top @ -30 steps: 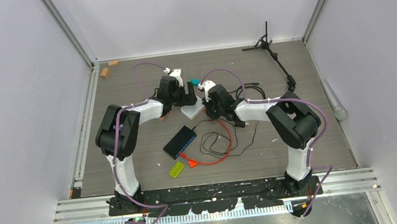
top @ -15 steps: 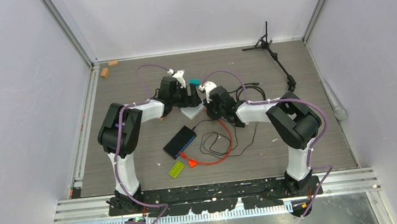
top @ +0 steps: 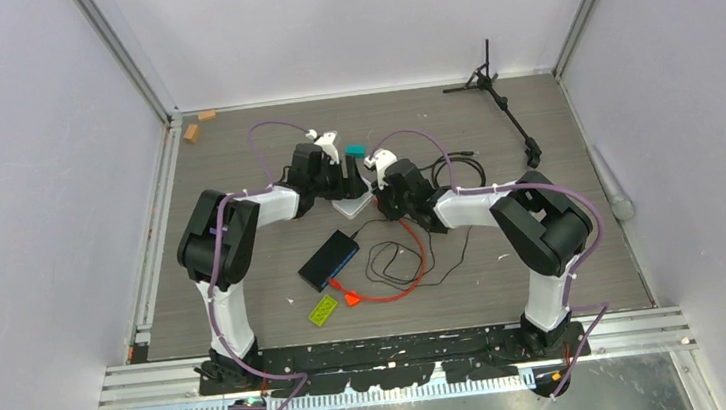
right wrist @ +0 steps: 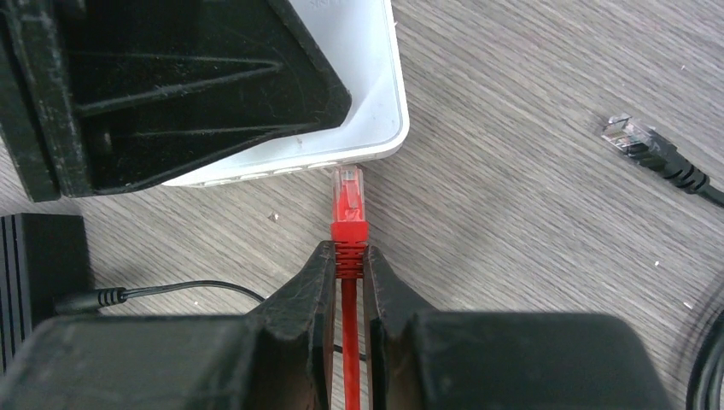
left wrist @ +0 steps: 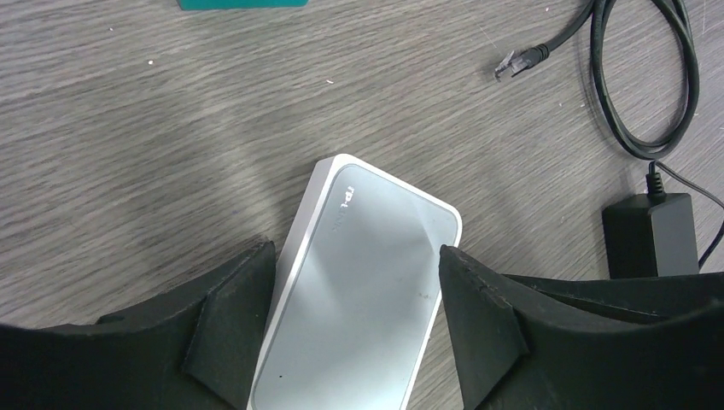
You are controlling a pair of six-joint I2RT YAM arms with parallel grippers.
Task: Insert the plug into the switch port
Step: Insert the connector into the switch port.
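Observation:
The white switch point(left wrist: 367, 273) lies flat between my left gripper's point(left wrist: 354, 256) two fingers, which press on its long sides. In the top view the switch point(top: 352, 206) sits mid-table between both wrists. My right gripper point(right wrist: 348, 252) is shut on the boot of the red plug point(right wrist: 348, 192). The plug's clear tip points at the switch's port side point(right wrist: 290, 171) near the corner, touching or just short of it. The red-orange cable point(top: 417, 260) trails back toward the table's front. The ports themselves barely show.
A dark blue box point(top: 329, 256), a green piece point(top: 323, 310) and an orange piece point(top: 351, 298) lie in front. A black power brick point(left wrist: 649, 232) and a black cable with its own plug point(left wrist: 521, 61) lie right of the switch. A teal block point(top: 355, 150) sits behind it.
The left wrist has shifted slightly toward the front of the table. The right gripper has kept the red plug and stays close to the switch's edge.

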